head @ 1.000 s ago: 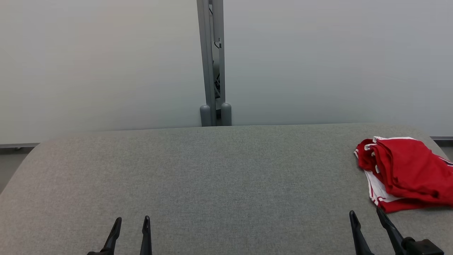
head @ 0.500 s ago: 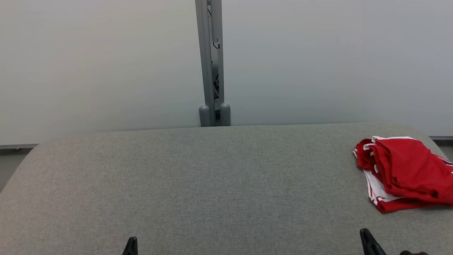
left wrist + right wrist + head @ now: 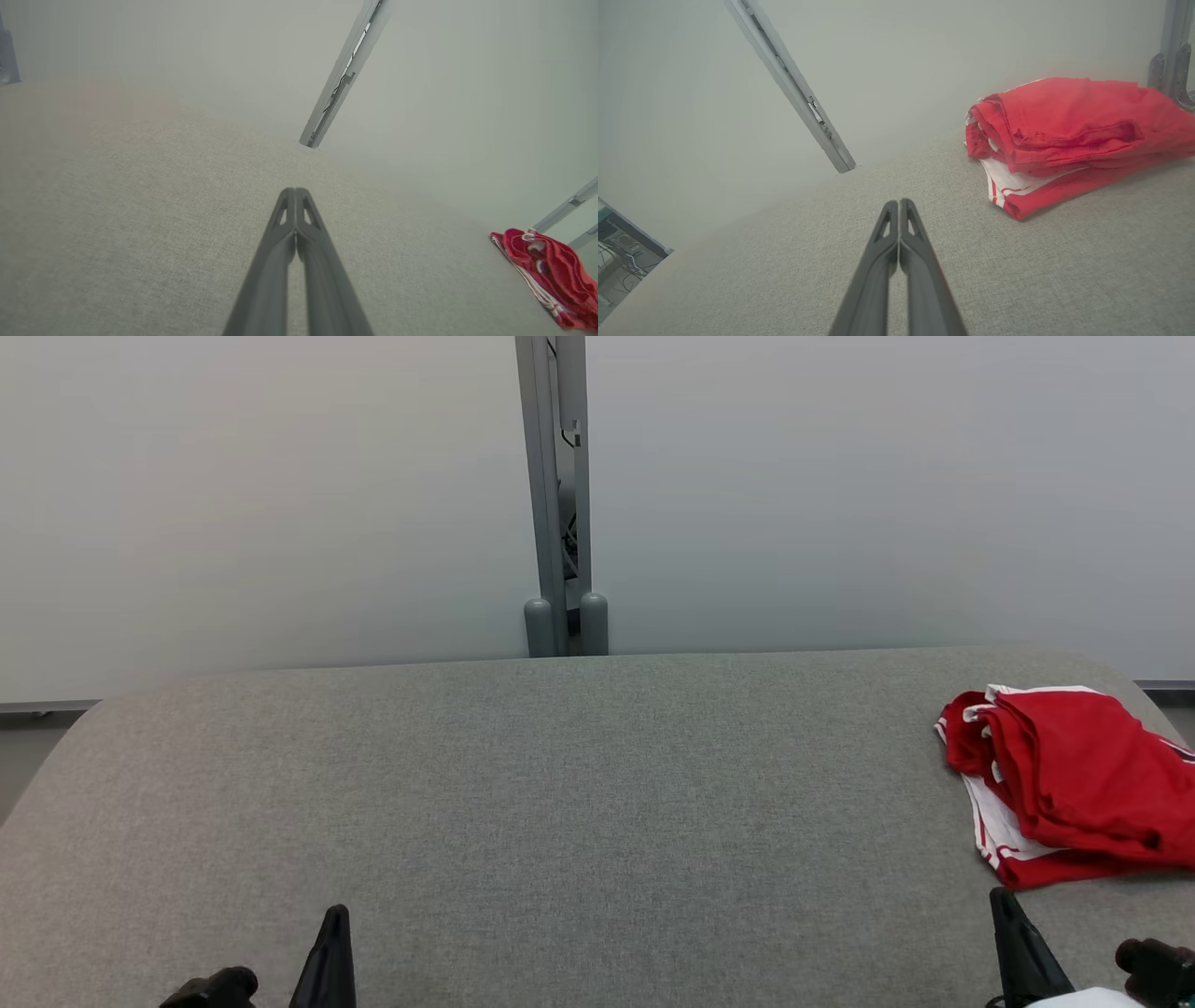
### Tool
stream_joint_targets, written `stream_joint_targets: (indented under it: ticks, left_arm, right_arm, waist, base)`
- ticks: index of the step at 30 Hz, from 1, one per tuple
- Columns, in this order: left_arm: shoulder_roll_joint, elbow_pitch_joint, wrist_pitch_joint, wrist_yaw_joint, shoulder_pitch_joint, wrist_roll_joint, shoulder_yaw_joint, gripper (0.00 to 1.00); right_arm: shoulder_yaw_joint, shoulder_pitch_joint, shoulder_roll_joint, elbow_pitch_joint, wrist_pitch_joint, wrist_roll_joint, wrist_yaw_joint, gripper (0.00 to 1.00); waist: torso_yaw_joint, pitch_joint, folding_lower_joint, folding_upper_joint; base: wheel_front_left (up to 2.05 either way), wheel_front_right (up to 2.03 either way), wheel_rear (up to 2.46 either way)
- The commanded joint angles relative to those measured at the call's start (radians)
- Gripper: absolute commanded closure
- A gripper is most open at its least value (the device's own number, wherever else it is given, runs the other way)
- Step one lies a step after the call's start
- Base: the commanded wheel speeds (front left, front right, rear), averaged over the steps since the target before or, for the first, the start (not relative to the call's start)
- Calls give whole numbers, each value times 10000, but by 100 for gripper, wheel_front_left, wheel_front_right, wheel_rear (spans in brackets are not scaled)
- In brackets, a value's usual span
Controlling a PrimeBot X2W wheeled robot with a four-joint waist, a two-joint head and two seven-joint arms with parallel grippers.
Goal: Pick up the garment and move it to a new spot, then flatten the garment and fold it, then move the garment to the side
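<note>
Currently hovering, left fingers [image 3: 278, 261] and right fingers [image 3: 880, 266] pressed together, empty; risking shoving edge-lying garment [image 3: 1064, 121] off tabletop [image 3: 560, 803] when reaching.

- Grey fabric-covered worktop [image 3: 560, 803]: open surface across the left, the middle and the near right, with free passage from near edge to far edge.
- Folded red garment with white trim [image 3: 1074, 775]: obstacle at the far right of the worktop, heaped in layers.
- Pale wall panels [image 3: 261, 504]: upright barrier just behind the far edge.
- Grey metal post [image 3: 557, 495]: upright between the panels.
- Left claw [image 3: 295, 196], right claw [image 3: 899, 207]: fingers pressed together, open worktop ahead. The garment lies ahead and to the right of the right claw, apart from it.
</note>
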Motion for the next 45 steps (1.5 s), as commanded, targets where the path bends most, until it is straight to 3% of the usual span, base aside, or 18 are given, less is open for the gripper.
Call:
stream_joint_targets:
  ticks: [1, 23, 45]
  left_arm:
    - [40, -67, 75, -92, -471, -429, 85, 100]
    - [59, 573, 725, -621, -1929, -4065, 339, 100]
    - [75, 1044, 1206, -1001, -2970, -6679, 526, 100]
  right_arm:
    - [-140, -411, -78, -71, 149, 437, -1, 100]
    - [-946, -1767, -148, 560, 1383, 4026, -1, 100]
    - [-1487, -2733, -220, 1024, 2255, 6626, -1, 100]
  waist:
    - [1, 23, 0, 0]
    - [13, 392, 0, 0]
    - [24, 732, 0, 0]
  base:
    - [0, 0, 0]
    - [0, 0, 0]
    - [0, 0, 0]
